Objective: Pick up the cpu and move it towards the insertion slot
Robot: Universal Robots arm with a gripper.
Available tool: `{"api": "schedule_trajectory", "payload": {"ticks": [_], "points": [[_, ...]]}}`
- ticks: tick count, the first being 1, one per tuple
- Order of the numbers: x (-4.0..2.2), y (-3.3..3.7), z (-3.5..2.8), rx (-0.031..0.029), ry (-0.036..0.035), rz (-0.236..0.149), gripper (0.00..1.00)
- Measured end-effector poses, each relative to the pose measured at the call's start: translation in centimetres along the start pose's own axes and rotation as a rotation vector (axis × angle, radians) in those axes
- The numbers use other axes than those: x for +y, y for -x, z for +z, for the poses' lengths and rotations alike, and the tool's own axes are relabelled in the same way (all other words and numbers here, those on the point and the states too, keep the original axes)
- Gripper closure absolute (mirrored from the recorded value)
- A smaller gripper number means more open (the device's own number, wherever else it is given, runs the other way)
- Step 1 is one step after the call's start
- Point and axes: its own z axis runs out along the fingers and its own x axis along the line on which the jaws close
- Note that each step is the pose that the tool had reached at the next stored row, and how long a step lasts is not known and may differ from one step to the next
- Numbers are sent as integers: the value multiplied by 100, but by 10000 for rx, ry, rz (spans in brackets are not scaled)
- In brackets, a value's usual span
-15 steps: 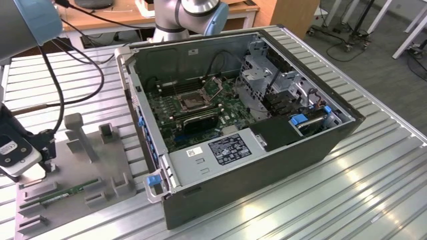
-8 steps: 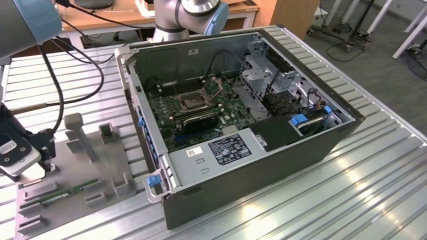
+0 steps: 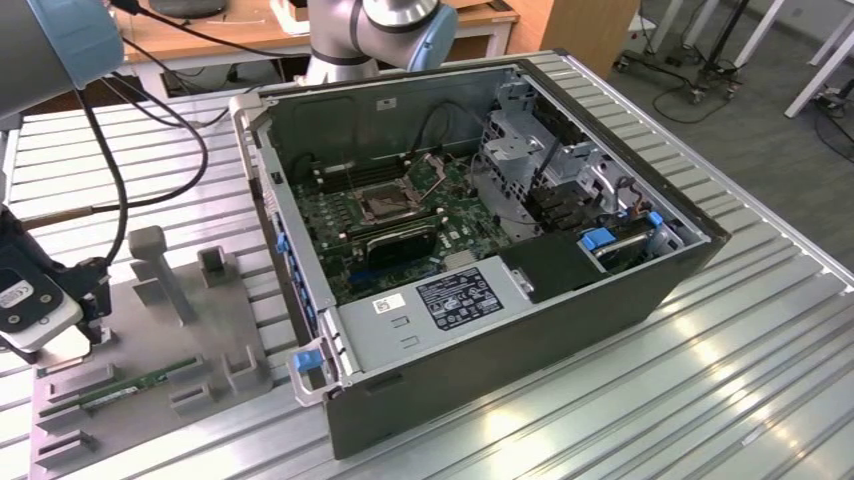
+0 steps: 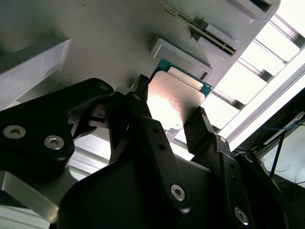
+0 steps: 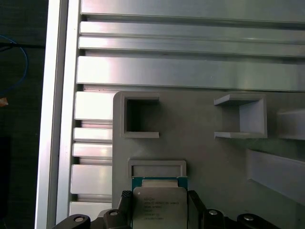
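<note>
The cpu (image 5: 159, 206) is a flat square chip with a silver top and a green rim. It sits between my black fingers (image 5: 125, 202) just off a shallow grey nest (image 5: 157, 169) on the grey fixture plate (image 5: 200, 143). In both wrist views my gripper (image 4: 170, 106) has a finger against each of two opposite edges of the cpu (image 4: 177, 93), shut on it. In the exterior view my gripper (image 3: 64, 348) hangs over the plate's edge at the exterior view's left, the chip showing below it. The insertion slot (image 3: 387, 205) lies inside the open computer case, well off toward the exterior view's right.
The open case (image 3: 441, 330) has tall walls around the green board. On the fixture plate (image 3: 214, 320) stand grey upright blocks (image 3: 150, 265) and a long green memory stick (image 3: 134, 384). Cables (image 3: 114, 170) trail from the arm. The table top is ribbed aluminium (image 3: 747, 380).
</note>
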Motion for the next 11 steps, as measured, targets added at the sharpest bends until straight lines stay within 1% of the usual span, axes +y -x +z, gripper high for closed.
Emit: {"api": "schedule_trajectory", "payload": {"ticks": [2, 5, 11], "points": [[0, 0, -4, 2, -1, 0, 45], [2, 0, -32, 1, 1, 0, 45], [6, 0, -138, 0, 1, -1, 45]]}}
